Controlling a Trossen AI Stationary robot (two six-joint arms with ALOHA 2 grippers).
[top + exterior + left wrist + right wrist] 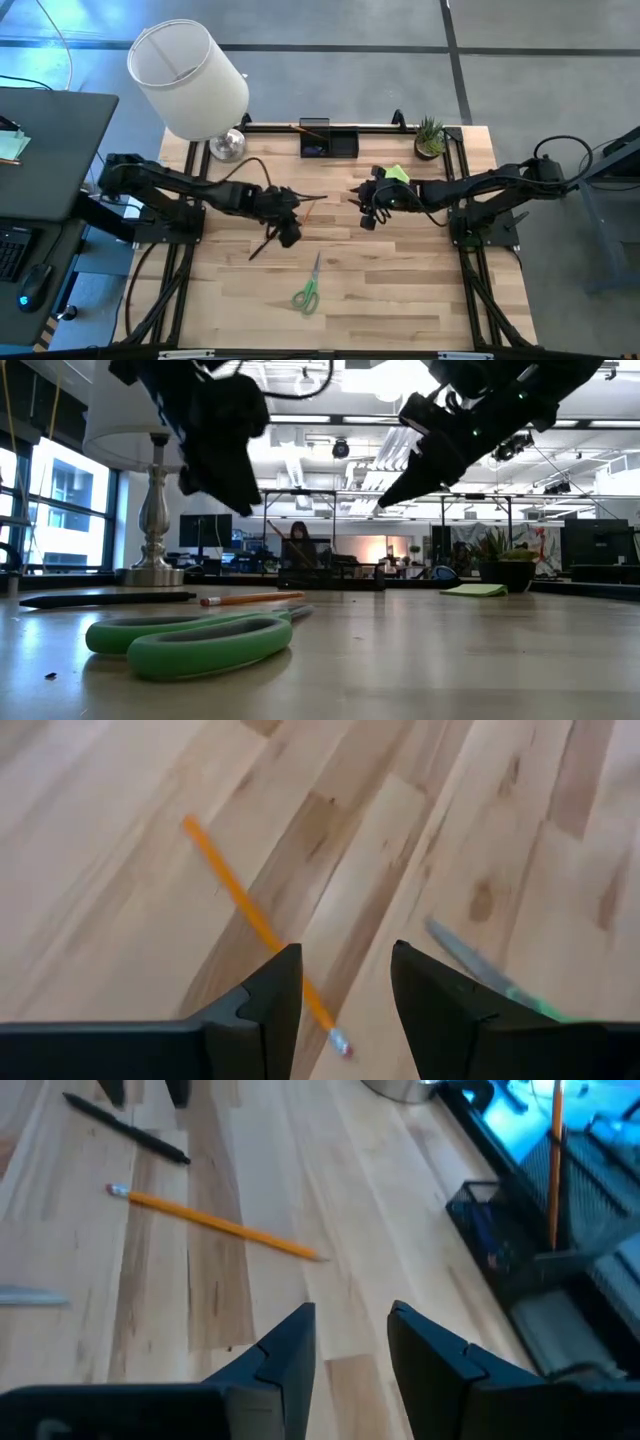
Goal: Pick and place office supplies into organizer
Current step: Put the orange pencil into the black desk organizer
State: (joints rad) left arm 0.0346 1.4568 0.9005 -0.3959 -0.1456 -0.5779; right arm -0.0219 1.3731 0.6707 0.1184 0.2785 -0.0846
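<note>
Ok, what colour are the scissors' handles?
Green. The scissors show it best in the low view.

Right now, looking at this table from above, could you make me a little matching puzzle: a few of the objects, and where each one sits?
Things:
1. green-handled scissors
2. black mesh organizer tray
3. white-shaded lamp
4. small potted plant

Places:
A. back right corner
B. back edge, middle
C. front, middle
D. back left corner

Pairs: 1-C, 2-B, 3-D, 4-A
</note>
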